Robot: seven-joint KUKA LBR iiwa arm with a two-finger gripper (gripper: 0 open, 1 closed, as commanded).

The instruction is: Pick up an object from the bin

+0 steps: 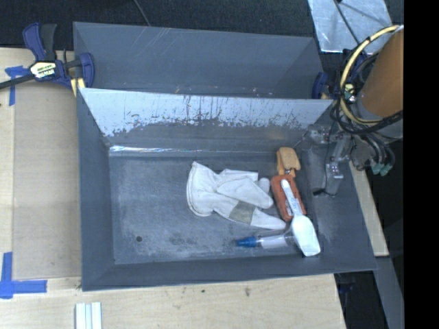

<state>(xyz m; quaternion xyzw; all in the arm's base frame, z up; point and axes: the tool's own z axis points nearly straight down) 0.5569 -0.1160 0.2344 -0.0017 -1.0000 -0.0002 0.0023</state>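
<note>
While the arm (381,74) hangs in from the right, its gripper (334,177) sits low over the right sloping wall of the grey metal bin (92,204), and from this angle I cannot tell whether it is spread or pressed together. Nearest to it, just to its left on the bin floor, is a small tan block (288,159), close to the right wall. Right below that block, touching or almost touching it, an orange-red tube (280,196) with the handle of a white spatula down its length runs towards the front. At the tube's lower end lies the spatula's blade, and beside that a clear syringe-like thing (264,242) with a blue tip, pointing left. A crumpled white glove (223,192) fills the middle of the floor, its right edge up against the tube, so all 5 things crowd the right half.

Now the surface: the bin floor (151,211) is dull grey, scuffed and speckled, with the left half bare. The back wall (206,115) is paler and carries dark vertical scratches and streaks along its upper band. Beyond the bin's far rim the ground (226,5) is dark
</note>
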